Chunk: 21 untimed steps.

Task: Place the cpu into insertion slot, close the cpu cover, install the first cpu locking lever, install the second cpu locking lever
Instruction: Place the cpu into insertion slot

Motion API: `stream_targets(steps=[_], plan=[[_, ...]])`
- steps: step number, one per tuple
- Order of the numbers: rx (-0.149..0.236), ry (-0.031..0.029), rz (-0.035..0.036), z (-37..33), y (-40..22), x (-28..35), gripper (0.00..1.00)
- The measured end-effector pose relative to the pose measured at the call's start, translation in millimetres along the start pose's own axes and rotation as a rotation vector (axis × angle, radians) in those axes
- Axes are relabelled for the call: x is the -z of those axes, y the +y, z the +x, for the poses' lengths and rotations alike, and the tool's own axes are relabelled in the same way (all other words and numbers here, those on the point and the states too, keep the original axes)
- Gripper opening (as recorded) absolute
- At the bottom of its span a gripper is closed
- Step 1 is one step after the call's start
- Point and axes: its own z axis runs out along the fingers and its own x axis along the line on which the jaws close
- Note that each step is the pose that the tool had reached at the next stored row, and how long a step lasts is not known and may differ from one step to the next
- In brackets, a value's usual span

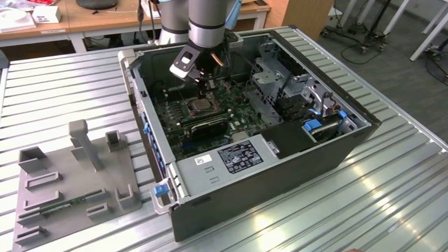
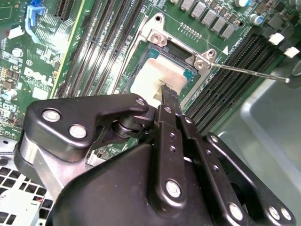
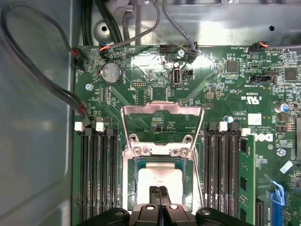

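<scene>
The gripper [image 3: 158, 192] has its two slim fingers pressed together with nothing between them. In both wrist views the tips sit right over the cpu [image 3: 160, 176], at its near edge. I cannot tell whether they touch its metal top.

The cpu lies flat inside the insertion slot [image 3: 132, 186], square to the rim, so it looks seated.

The cpu cover [image 3: 162, 109] is not closed. It is swung back open on the far side of the slot from the fingertips, and the green board shows through its window. Its hinge line runs crosswise along the slot's far edge, so the cover lies straight ahead of the fingers, past the cpu.

In the second wrist view a thin locking lever [image 2: 249, 72] sticks out sideways from a corner of the slot, apparently unlatched.

Black memory slots [image 3: 99, 179] flank the socket on both sides of the motherboard [image 3: 221, 94]. The board sits in an open computer case [image 1: 280, 173] on a ribbed metal table [image 1: 70, 89].
</scene>
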Motion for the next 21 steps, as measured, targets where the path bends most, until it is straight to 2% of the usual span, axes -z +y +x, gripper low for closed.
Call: stream_targets(steps=[3, 10, 21], plan=[[0.000, 0.0000, 0.0000, 0.1, 0.0, 2.7, 0.11], [0.000, 0.0000, 0.0001, 0.2, 0.1, 3.4, 0.11], [0.000, -0.0002, 0.0001, 0.5, 0.2, 9.6, 0.11]])
